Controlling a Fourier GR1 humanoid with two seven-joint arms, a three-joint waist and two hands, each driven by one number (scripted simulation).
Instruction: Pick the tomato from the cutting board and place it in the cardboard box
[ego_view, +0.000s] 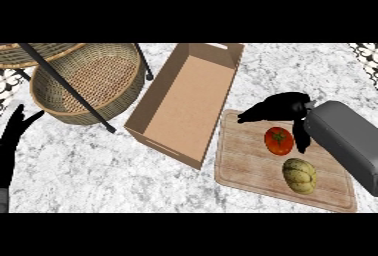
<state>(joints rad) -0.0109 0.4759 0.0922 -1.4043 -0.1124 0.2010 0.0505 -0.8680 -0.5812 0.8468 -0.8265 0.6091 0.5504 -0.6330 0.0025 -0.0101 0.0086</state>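
1. A grey-and-white marbled tabletop (88, 170) carries everything in the head view.
2. At the upper left sits a round woven basket (88, 82), tilted, with dark thin rods crossing over it; a second woven piece shows at the top left corner, cut by the edge.
3. The cardboard box (188, 100) lies in the middle, long and open-topped, set at a slant, with hand slots in its end walls. Nothing shows inside it.
4. Just right of the box lies the wooden cutting board (244, 165), pale and striped along the grain, its upper left corner close beside the box's right wall.
5. On the board, below the tomato, rests a yellowish, ribbed, oval fruit like a small melon (300, 175). It sits near the tomato but apart from it.
6. The tomato (279, 140) sits on the upper half of the board. It is red and round with a small green stem star on top, and it lies uncovered.
7. The right hand (277, 110) comes in from the right on its grey forearm and hovers over the board's upper edge, just above the tomato. Its fingers stretch leftward and the thumb hangs down beside the tomato's right side; they are spread and hold nothing.
8. The left hand (16, 131) shows at the left edge, fingers up and relaxed, holding nothing.
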